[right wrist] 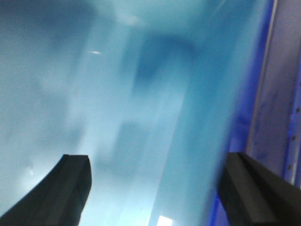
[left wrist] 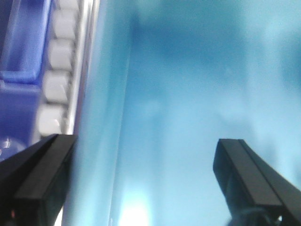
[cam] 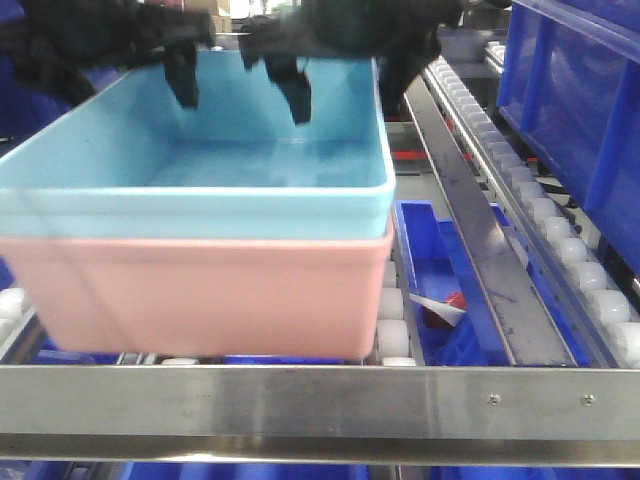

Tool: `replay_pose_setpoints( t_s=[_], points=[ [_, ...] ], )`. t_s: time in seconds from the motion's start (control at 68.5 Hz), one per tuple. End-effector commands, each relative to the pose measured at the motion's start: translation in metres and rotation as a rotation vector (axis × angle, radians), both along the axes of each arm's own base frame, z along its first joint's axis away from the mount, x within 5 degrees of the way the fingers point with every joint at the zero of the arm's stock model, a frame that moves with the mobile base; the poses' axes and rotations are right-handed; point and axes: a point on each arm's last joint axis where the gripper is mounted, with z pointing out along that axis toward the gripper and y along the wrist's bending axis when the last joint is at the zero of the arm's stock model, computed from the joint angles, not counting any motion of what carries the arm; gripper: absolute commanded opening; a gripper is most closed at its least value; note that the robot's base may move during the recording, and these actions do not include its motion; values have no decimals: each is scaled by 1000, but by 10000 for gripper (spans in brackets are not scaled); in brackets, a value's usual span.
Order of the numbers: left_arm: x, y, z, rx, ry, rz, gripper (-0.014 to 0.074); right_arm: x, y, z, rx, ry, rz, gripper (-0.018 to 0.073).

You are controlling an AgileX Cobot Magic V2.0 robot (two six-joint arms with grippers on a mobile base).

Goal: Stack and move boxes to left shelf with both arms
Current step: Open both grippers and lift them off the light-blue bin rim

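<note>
Light blue box (cam: 200, 160) is sitting nested in the salmon pink box (cam: 200, 300) on the left shelf's rollers (cam: 395, 320); left pincer (left wrist: 141, 183) and right pincer (right wrist: 155, 188), both spread wide, are straddling its side walls.

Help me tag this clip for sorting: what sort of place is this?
Probably a warehouse or factory parts store. A steel rack with lanes of small white rollers and a shiny metal front rail holds dark blue plastic bins, as flow racks do.
</note>
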Motion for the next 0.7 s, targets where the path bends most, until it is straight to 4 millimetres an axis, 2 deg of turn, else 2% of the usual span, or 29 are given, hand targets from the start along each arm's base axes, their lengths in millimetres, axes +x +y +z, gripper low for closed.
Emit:
replay_pose_setpoints(
  t_s=[0.0,0.204,0.277,0.336,0.496,0.554,0.613,0.686],
  points=[
    [-11,3,43,-43,-127,-26,481,-13,-11,63,86,-169,30,624],
    [-33,15,71,-50,-162,3,475,-31,-27,97,129,-217,16,624],
    [-44,18,81,-49,-165,10,436,-36,-32,105,135,-226,7,592],
    [-51,20,87,-49,-168,15,386,-40,-36,110,137,-226,-2,508],
    [-69,18,95,-4,-150,-13,167,-45,-36,104,99,-187,-9,29],
    [-73,18,93,21,-121,-9,68,-47,-34,98,79,-176,6,74],
    [-77,18,90,67,-87,-25,-20,-48,-33,91,53,-162,28,49],
    [-81,16,87,95,-46,-68,-2,-49,-30,79,33,-143,79,53]
  ],
)
